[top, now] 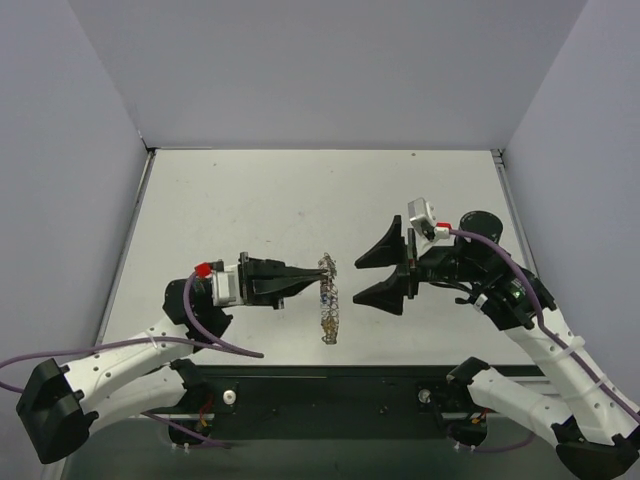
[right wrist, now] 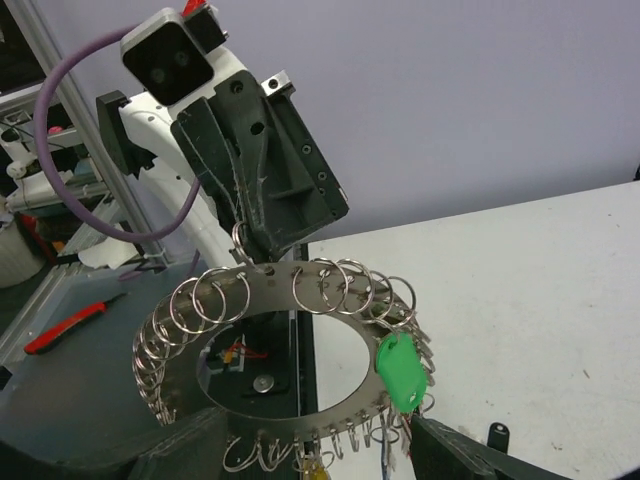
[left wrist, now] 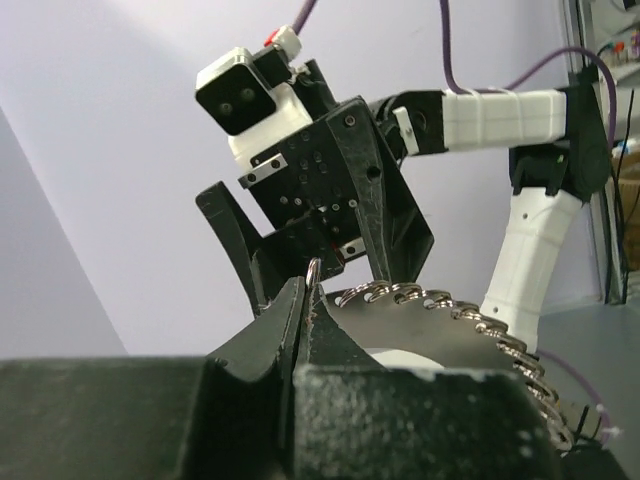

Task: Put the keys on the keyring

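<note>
- The left gripper (left wrist: 300, 310) fills the bottom of the left wrist view. Its 2 fingers are pressed together on the rim of the keyring (left wrist: 450, 322), pinching the flat metal.
- The left arm rises from its base to an upward-tilted wrist, left of the keyring. Its fingers point straight at the keyring's left side.
- The keyring stands on edge between the 2 grippers, over the near part of the table (top: 250, 200). Small wire loops line its rim all the way round. Its lowest edge does not touch the table.
- The right gripper (top: 358, 281) sits just right of the keyring with its jaws spread wide and nothing between them. Both tips aim at the keyring's face and stay apart from it.
- The right arm climbs from its base and bends at the elbow. Its wrist is turned so that the fingers face the keyring.
- Of the keys, 1 green key (right wrist: 400, 368) hangs from a loop on the keyring's rim, on the side away from the left gripper's pinch.
</note>
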`<state>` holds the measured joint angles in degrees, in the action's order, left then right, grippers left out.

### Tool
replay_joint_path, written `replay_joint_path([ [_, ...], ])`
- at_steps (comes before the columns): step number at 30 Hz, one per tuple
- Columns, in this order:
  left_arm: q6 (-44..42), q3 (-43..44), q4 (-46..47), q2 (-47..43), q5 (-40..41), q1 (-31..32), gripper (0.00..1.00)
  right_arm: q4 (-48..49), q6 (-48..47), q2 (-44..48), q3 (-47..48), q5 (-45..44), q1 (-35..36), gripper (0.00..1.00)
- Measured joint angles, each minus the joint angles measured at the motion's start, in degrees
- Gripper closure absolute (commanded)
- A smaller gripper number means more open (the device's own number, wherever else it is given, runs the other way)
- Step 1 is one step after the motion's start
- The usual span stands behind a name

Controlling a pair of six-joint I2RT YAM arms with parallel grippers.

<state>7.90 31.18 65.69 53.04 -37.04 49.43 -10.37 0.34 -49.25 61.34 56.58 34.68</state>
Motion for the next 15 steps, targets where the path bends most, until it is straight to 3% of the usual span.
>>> replay_joint_path([
  [3, 4.55, 1.16, -0.83, 0.59, 2.05, -0.52, 1.0, 4.66, 2.84, 0.02, -1.75, 0.63, 0.04, 0.43],
  [8, 14.4, 2.8, -2.86, 3.96, 2.97, -2.93, 1.0, 12.35, 7.56, -0.04, -3.78, 0.81, 0.31, 0.44],
  [15, 22.88, 5.22, -5.97, 6.4, 2.69, -4.92, 1.0, 21.38, 12.52, -1.07, -4.39, 0.79, 0.31, 0.55],
])
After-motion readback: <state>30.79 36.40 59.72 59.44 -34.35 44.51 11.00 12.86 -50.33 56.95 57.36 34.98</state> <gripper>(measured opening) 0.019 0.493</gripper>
